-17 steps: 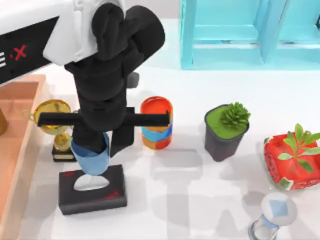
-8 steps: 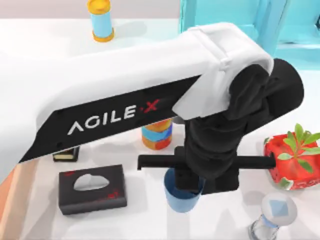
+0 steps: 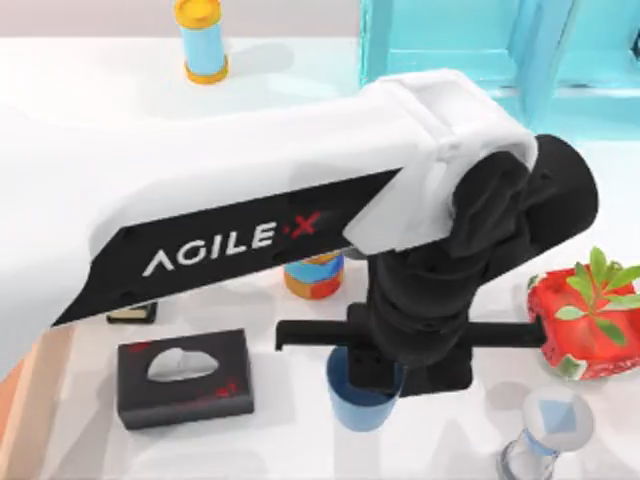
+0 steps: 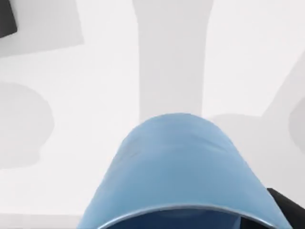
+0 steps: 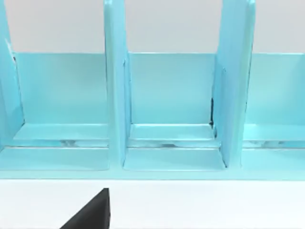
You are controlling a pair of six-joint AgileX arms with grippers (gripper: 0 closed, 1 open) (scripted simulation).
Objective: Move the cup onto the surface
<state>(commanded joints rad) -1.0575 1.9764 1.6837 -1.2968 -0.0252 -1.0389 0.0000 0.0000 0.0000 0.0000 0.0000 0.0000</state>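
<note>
White surface (image 3: pixel 290 420); left tool (image 3: pixel 372 372) grips blue cup (image 3: pixel 358 405), upright, rim up, axis vertical.

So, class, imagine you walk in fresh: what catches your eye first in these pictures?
First, the big white and black left arm sweeping across the top view, its hand holding the blue cup over the glossy white tabletop right of the black tissue box. Next, the red planter at the right edge, and the turquoise shelf unit at the back.
</note>
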